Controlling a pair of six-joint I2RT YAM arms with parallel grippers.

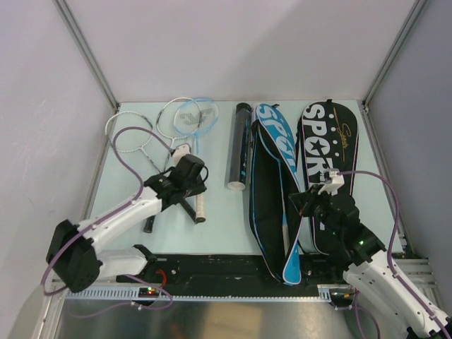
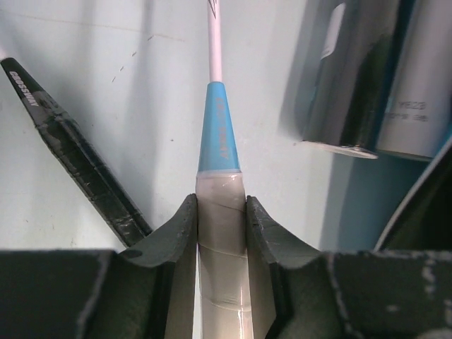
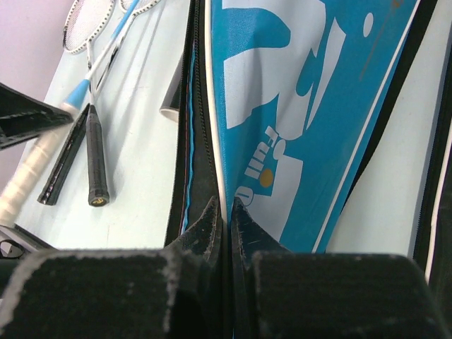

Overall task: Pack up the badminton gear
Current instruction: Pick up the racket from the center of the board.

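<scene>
Between the fingers of our left gripper (image 2: 220,208) sits the white-wrapped handle of a racket (image 2: 217,134), clamped just behind its pale-blue cone. The shaft runs straight ahead of the jaws. Left of that gripper a black racket handle (image 2: 78,162) lies on the table (image 2: 141,85). Ahead and to its right is the long black tube (image 2: 353,85). Our right gripper (image 3: 226,212) is pinched tight on the zippered edge of the blue racket cover (image 3: 282,106), which stretches away ahead of it.
</scene>
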